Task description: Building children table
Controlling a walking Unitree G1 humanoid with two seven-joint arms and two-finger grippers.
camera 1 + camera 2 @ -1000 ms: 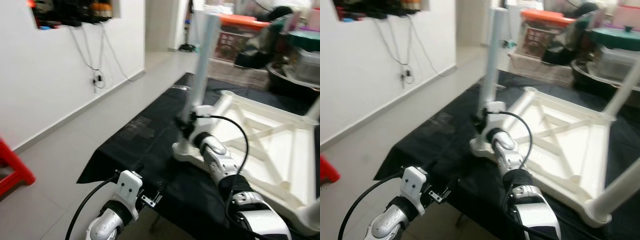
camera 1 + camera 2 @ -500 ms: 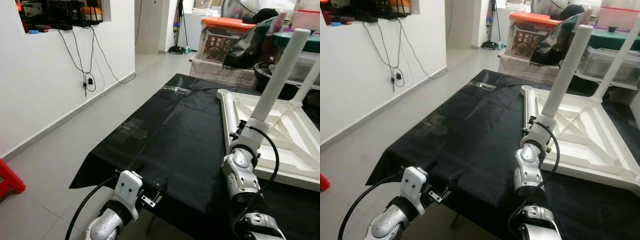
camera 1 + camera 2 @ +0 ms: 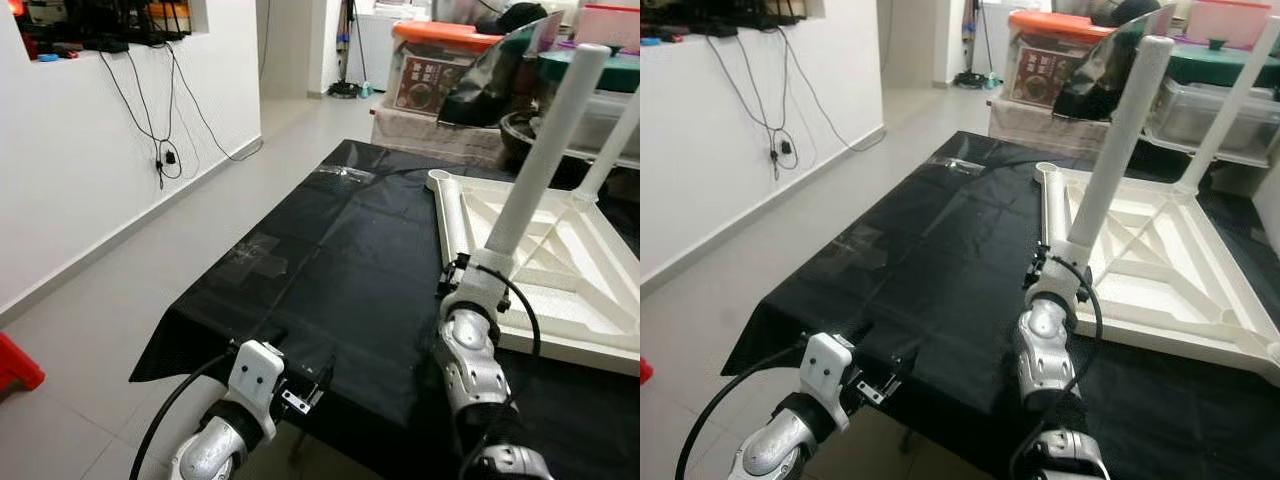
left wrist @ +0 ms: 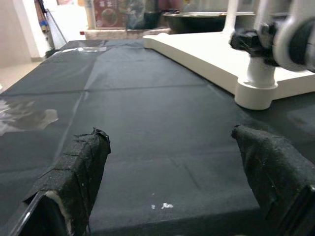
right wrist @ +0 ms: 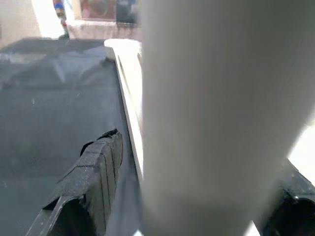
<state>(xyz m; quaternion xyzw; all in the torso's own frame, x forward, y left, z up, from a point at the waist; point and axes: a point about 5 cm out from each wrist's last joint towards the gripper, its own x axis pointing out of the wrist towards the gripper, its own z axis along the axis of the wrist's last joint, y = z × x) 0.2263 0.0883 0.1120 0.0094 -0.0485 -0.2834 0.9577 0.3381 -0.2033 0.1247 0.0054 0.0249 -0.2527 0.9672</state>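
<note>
White plastic table leg (image 3: 540,150) sits between your right gripper's open fingers over the upturned white tabletop (image 3: 560,260); left gripper (image 4: 182,172) gapes wide.

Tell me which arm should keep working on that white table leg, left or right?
Right. Its tool is already around the white leg at the upturned table frame. The left tool hovers open at the black cloth's near edge, apart from it.
</note>
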